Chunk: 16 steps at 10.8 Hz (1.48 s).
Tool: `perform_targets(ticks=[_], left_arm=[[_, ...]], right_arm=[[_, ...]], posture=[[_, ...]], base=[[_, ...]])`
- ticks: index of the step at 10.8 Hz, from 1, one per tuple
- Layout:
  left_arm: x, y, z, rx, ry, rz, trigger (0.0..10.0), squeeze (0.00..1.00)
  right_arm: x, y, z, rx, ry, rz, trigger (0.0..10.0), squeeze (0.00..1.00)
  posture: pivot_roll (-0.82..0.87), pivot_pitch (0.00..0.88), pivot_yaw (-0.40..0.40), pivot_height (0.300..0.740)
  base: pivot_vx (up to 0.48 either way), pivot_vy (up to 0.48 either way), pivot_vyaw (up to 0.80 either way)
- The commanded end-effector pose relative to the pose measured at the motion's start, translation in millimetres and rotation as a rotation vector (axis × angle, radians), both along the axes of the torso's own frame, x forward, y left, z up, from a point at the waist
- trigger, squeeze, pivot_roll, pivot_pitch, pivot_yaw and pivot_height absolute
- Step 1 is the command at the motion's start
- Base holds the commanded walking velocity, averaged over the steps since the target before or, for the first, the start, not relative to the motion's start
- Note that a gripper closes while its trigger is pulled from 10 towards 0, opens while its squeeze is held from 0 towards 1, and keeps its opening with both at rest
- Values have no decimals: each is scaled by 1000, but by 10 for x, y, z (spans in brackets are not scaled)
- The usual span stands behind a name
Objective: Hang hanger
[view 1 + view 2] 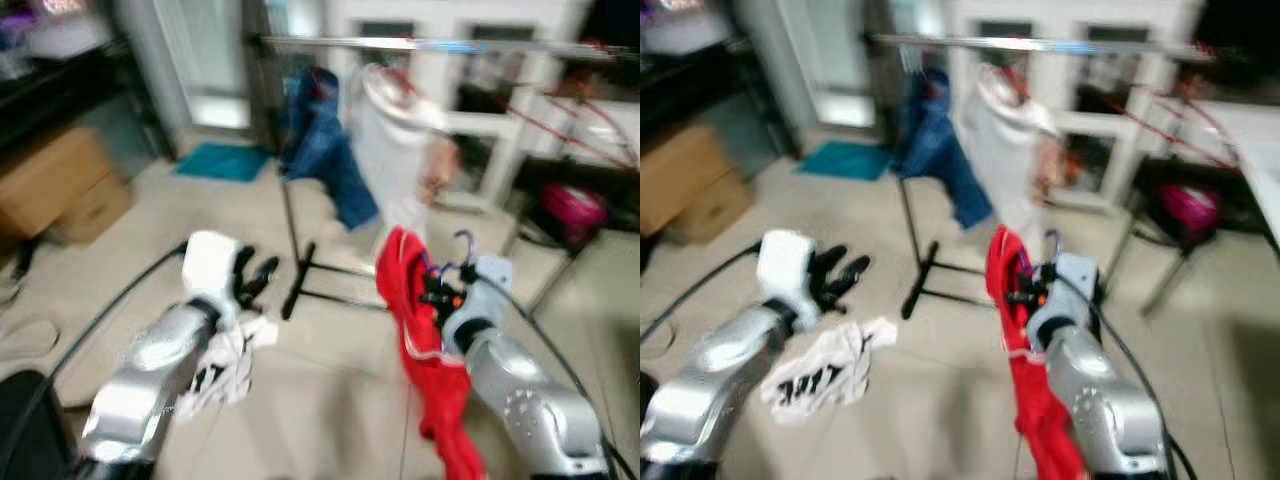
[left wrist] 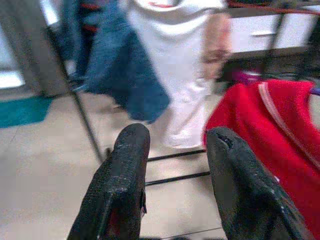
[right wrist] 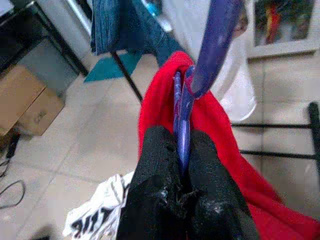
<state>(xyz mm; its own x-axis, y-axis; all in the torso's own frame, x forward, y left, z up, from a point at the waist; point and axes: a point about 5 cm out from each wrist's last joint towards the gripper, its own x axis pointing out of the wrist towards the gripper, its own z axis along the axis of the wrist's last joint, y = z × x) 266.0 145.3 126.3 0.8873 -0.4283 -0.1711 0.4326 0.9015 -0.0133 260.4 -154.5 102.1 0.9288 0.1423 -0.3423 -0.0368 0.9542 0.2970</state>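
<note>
A: Location of the purple hanger (image 3: 210, 55)?

B: Pinched at its neck between the closed fingers of the right gripper (image 3: 182, 160), near right of the scene, well short of the rail (image 1: 430, 44) at the far side. Hook (image 1: 463, 243) pointing up, free.

A: Load on it?

B: A red garment (image 1: 425, 350), draped and hanging low. Soft, limp, likely to swing; light overall. Hanger itself probably thin plastic: stiff, smooth, perhaps slippery.

A: Best hold?

B: As now, just below the hook, leaving the hook clear for the rail beside the white garment (image 1: 395, 150) and blue jeans (image 1: 320, 140).

A: Left gripper (image 2: 175, 175)?

B: Spread open, empty, raised above a white cloth (image 1: 825, 375) on the floor (image 1: 330, 400).
</note>
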Motion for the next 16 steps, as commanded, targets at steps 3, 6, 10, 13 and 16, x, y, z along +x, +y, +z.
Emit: perform_targets(ticks=[3,6,10,13,16], left_arm=[[47,52,1,-23,11,30,10000,0],[35,43,-73,-79,85,-21,10000,1000],[259,323,20,27,29,-2,10000,1000],[174,646,620,106,-81,-324,10000,0],[211,1074,489,286,27,-352,10000,0]], right_arm=[[88,204,290,58,-119,82,10000,0],[77,343,513,-19,-232,298,10000,0],[-18,356,798,35,-298,664,10000,0],[-62,181,930,-40,-249,838,10000,0],[-154,152,1081,73,-270,964,10000,0]], posture=[[-80,0,112,740],[-83,0,110,740],[-104,0,113,740],[-116,0,123,740],[-110,0,120,740]], base=[[0,0,0],[0,0,0],[0,0,0],[0,0,0],[0,0,0]])
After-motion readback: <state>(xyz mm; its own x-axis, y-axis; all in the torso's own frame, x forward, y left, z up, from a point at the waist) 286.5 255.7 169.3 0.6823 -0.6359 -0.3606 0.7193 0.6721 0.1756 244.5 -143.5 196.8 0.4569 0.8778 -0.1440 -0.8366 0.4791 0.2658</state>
